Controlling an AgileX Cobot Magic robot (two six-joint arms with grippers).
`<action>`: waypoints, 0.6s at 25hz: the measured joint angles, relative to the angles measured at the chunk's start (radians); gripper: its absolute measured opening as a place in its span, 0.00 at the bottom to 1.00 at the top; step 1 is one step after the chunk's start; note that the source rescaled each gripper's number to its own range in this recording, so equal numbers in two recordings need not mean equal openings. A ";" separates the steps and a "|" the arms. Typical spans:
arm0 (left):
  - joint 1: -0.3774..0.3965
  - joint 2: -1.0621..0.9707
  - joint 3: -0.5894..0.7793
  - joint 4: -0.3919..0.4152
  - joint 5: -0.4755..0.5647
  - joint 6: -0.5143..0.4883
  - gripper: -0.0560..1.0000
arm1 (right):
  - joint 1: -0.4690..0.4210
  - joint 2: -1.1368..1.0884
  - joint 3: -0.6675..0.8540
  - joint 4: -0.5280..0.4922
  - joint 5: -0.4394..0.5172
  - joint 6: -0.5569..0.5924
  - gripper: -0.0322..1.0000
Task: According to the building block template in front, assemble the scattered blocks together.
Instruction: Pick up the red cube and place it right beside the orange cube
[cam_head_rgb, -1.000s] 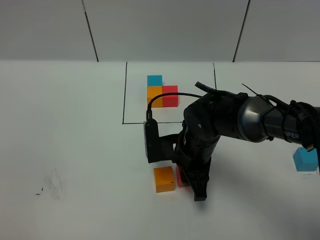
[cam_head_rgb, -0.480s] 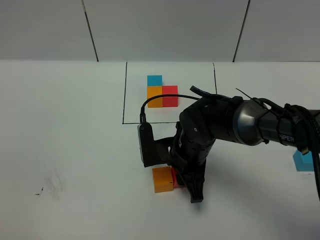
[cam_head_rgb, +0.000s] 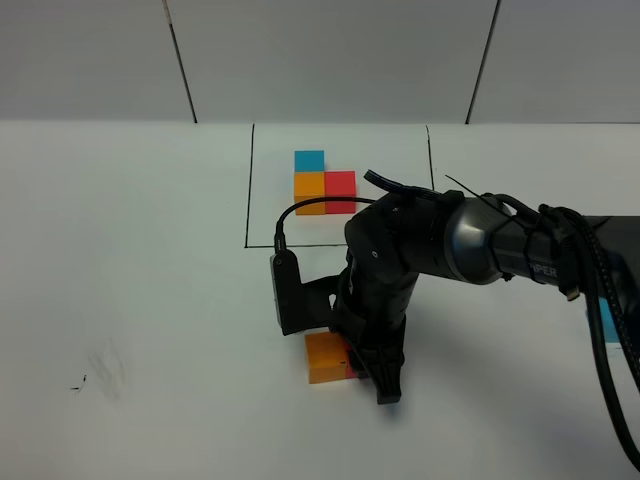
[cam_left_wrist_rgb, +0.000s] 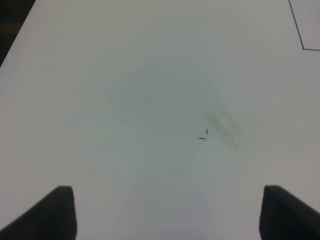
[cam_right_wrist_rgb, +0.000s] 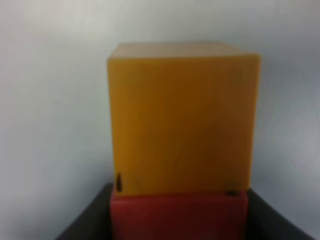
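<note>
Fingers (cam_right_wrist_rgb: 95, 225) on your right arm pinch the red block (cam_right_wrist_rgb: 179, 215) by its opposite flat sides, its front face touching the orange block (cam_right_wrist_rgb: 182, 117), both on the table (cam_head_rgb: 150, 300) on the near side of the template (cam_head_rgb: 322, 183), well apart from it. Expect light, rigid cubes with smooth matte faces and crisp edges, so grip squarely at mid-face or the block may twist; your left fingers (cam_left_wrist_rgb: 62, 212) hang spread over bare table

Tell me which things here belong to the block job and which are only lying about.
Job: template, orange cube, red cube in right gripper, blue cube (mostly hidden).
Not job: smudge, drawn lines, open left gripper.
</note>
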 joint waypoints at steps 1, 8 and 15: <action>0.000 0.000 0.000 0.000 0.000 0.000 0.64 | 0.000 0.007 -0.013 0.000 0.015 0.000 0.03; 0.000 0.000 0.000 0.000 0.000 0.000 0.64 | 0.000 0.020 -0.043 -0.003 0.063 0.029 0.03; 0.000 0.000 0.000 0.000 0.000 0.000 0.64 | 0.000 0.020 -0.044 -0.002 0.091 0.050 0.03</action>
